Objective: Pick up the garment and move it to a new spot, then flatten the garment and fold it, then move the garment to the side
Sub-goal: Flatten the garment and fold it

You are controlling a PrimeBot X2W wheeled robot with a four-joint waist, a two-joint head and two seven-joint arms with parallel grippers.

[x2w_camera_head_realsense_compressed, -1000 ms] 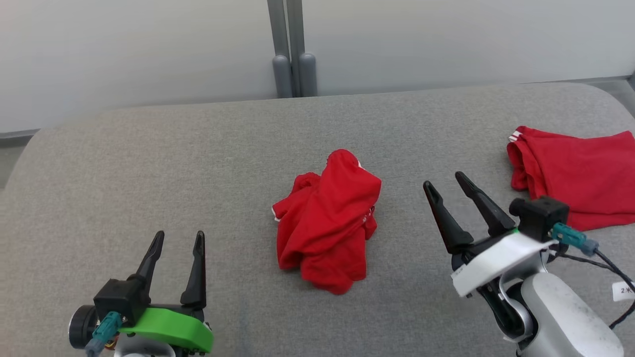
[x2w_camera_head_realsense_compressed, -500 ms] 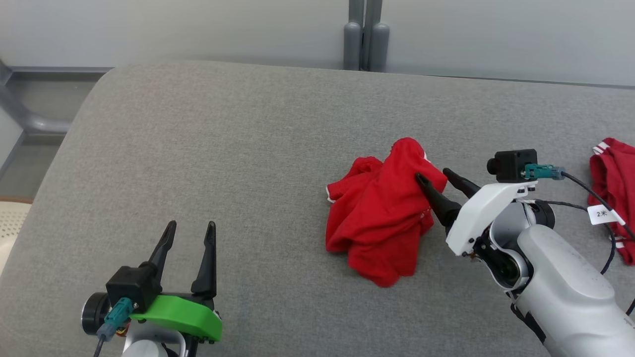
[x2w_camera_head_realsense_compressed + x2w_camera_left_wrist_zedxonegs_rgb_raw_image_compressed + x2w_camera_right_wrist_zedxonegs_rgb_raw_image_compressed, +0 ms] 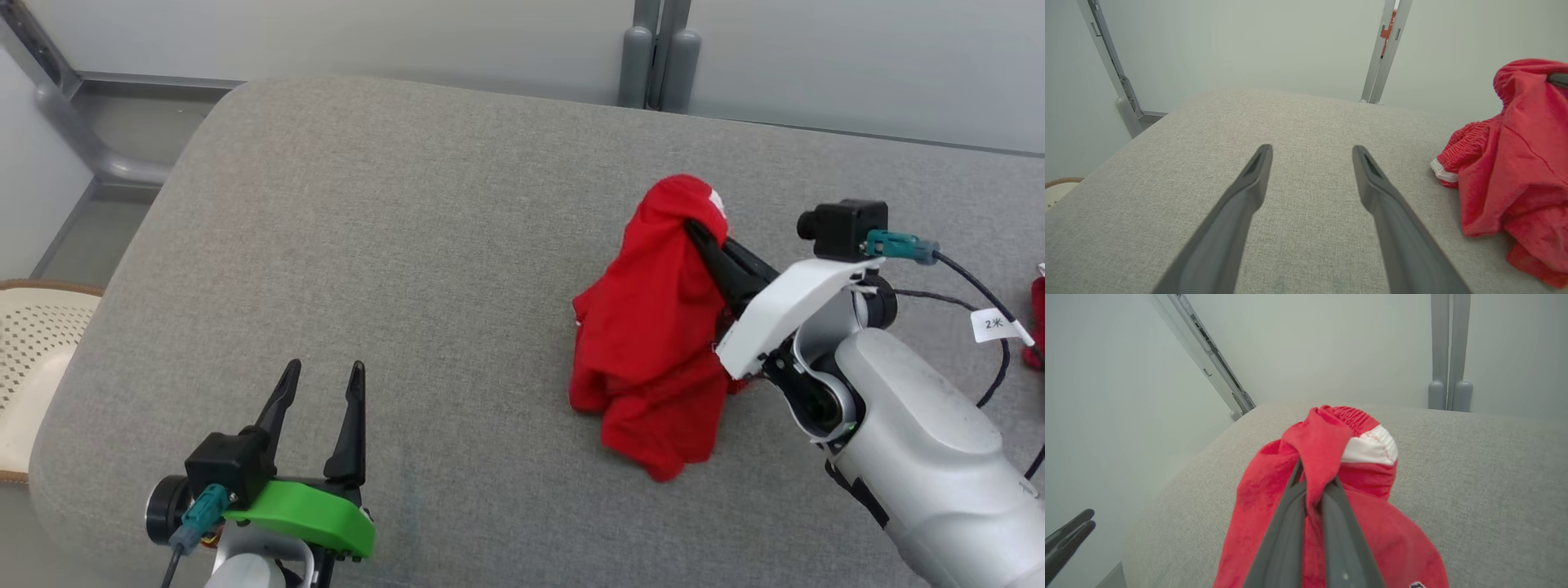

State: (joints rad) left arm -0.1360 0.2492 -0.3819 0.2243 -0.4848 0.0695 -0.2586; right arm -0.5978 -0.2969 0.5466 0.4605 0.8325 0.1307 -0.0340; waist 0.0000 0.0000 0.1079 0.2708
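Right end effector (image 3: 708, 236): fingers closed tight on a fold near top of red garment (image 3: 653, 343); in wrist view the cloth is pinched betw. both fingers, white waistband patch just past the tips.
Left end effector (image 3: 325, 367): spread wide, nothing betw. fingers; at near-left of desk (image 3: 408, 245), well apart from garment.
Garment: crumpled, drawn up to a peak at the grip; lower folds lie on desk, right of centre.
Desk: grey fabric top, rounded corners.
Other: 2nd red cloth (image 3: 1038, 310) at far right edge, only partly seen; cream perforated item (image 3: 33, 343) beside desk's left edge.
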